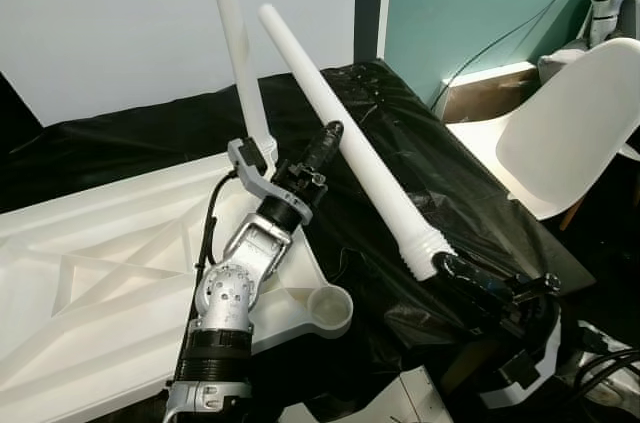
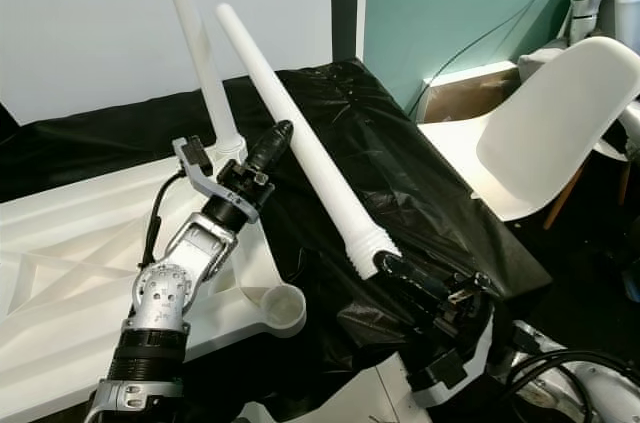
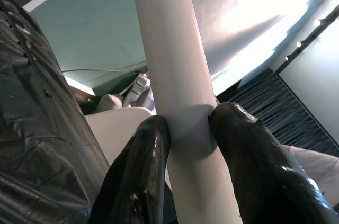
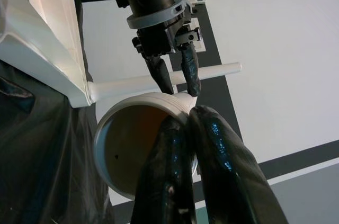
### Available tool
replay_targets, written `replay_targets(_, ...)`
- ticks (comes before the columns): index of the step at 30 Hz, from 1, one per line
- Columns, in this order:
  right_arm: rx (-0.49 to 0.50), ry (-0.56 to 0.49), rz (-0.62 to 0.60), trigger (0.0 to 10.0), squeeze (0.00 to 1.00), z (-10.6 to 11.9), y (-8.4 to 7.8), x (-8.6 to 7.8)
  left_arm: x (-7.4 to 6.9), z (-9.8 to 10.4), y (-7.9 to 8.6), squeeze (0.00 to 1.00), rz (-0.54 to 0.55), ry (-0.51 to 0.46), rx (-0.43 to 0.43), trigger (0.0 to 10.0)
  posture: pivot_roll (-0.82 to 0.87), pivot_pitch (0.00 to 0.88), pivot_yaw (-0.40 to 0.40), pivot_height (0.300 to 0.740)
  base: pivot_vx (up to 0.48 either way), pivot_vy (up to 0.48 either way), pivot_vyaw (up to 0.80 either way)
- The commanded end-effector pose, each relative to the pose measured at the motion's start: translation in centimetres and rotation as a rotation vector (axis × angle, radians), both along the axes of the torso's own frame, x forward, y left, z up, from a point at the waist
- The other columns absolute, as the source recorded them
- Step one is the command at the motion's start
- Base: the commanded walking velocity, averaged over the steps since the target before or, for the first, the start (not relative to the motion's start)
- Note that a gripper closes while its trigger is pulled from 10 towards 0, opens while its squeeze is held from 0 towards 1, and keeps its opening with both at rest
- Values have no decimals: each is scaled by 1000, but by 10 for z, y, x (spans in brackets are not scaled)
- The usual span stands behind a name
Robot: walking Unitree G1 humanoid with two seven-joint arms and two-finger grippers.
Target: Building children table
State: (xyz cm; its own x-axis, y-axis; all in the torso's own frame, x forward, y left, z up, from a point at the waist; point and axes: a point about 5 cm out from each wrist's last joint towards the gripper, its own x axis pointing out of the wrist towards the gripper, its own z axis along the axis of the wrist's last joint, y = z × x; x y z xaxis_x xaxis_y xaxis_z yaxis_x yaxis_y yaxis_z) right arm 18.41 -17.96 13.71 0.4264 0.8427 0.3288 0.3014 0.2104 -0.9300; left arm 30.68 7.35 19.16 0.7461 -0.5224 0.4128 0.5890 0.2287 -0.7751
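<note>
Left pincer (image 1: 322,146) reaching up over the black-draped surface (image 1: 440,173), fingers (image 3: 139,166) pinching the slanted white table leg (image 1: 340,123) partway along its length. Right pincer (image 1: 452,270) low at the surface's near edge, fingers (image 4: 212,160) pressed onto the rim of that leg's ribbed, hollow lower end. Large upturned white tabletop (image 1: 90,263) lying to the left, round corner socket (image 1: 328,306) facing up, second leg (image 1: 240,53) standing upright in its far corner. White chair (image 1: 570,133) off to the right, beside the surface.
</note>
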Motion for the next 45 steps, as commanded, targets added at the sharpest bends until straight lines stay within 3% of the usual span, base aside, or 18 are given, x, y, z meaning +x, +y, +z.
replay_targets(1,-48,18,71,10000,0,-3,3,-8,-10,19,-14,204,-185,-263,-77,10000,-201,0,74,740,0,0,0)
replay_targets(2,-48,18,71,10000,0,-3,3,-8,-10,19,-14,204,-185,-263,-77,10000,-201,0,74,740,0,0,0)
replay_targets(3,-63,25,80,10000,0,-2,0,-10,-12,22,-17,1000,-205,-288,-82,10000,-202,0,71,740,0,0,0)
replay_targets(7,-72,27,84,10000,0,-1,-3,-11,-14,23,-19,1000,-221,-306,-76,10000,-202,1,66,740,0,0,0)
replay_targets(8,-85,28,92,10000,0,0,-6,-12,-14,24,-22,776,-232,-312,-62,10000,-199,0,61,740,0,0,0)
replay_targets(9,-85,28,92,10000,0,0,-6,-12,-14,24,-22,776,-232,-312,-62,10000,-199,0,61,740,0,0,0)
replay_targets(10,-97,24,100,10000,0,1,-7,-13,-14,23,-24,86,-236,-308,-46,10000,-199,0,59,740,0,0,0)
replay_targets(11,-108,20,109,10000,0,2,-9,-14,-13,22,-26,0,-228,-303,-24,10000,-199,3,56,740,0,0,0)
replay_targets(25,-176,-21,124,10000,0,20,-21,-18,-12,11,-37,0,-225,-258,71,10000,-204,15,52,740,0,0,0)
replay_targets(26,-173,-16,118,10000,0,20,-22,-18,-13,11,-37,0,-214,-261,57,6196,-204,15,54,740,0,0,0)
replay_targets(27,-159,-13,102,10000,0,19,-22,-17,-12,12,-35,0,-196,-265,38,0,-203,16,54,740,0,0,0)
replay_targets(35,-76,6,14,10000,0,19,-19,-7,-9,15,-30,0,-103,-289,5,0,-200,17,55,740,0,0,0)
replay_targets(36,-33,27,-14,10000,824,19,-18,-4,-8,15,-28,0,-80,-286,-1,0,-197,17,59,740,0,0,0)
replay_targets(38,8,54,-41,10000,1000,17,-17,-3,-8,15,-27,0,-60,-283,-1,0,-195,17,62,740,0,0,0)
replay_targets(41,112,137,-103,10000,1000,13,-16,0,-6,14,-24,0,-23,-276,8,0,-194,17,70,740,0,0,0)
replay_targets(42,172,207,-139,10000,286,8,-16,1,-4,14,-23,0,-2,-271,17,0,-194,17,74,740,0,0,0)
replay_targets(43,172,207,-139,10000,286,8,-16,1,-4,14,-23,0,-2,-271,17,0,-194,17,74,740,0,0,0)
replay_targets(45,273,326,-193,10000,0,2,-16,2,0,13,-21,0,35,-266,39,0,-194,17,78,740,0,0,0)
